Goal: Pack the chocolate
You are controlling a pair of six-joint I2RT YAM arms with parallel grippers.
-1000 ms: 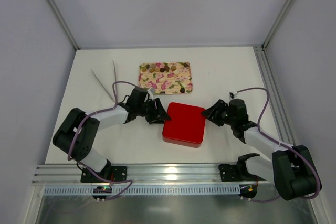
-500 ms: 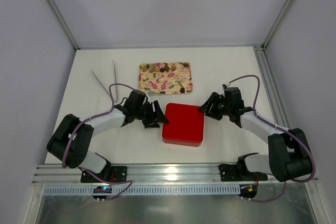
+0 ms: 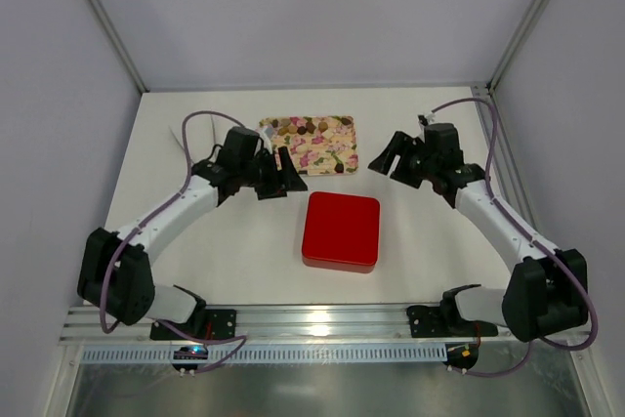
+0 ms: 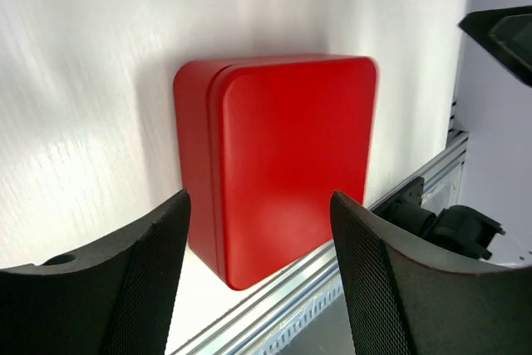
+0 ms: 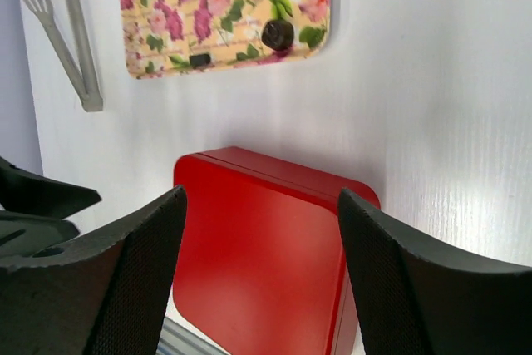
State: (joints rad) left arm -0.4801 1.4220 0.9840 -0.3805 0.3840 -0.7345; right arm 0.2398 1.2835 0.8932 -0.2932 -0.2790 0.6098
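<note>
Many chocolate pieces (image 3: 303, 127) lie near the left end effector (image 3: 287, 183).

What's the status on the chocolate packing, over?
Left end effector open, empty; right end effector open, empty. Chocolates on flowered tray. Red box shut: lid in the way.

White table (image 3: 244, 251), plain grey walls (image 3: 312, 17), aluminium rail (image 3: 322, 318) along near edge
</note>
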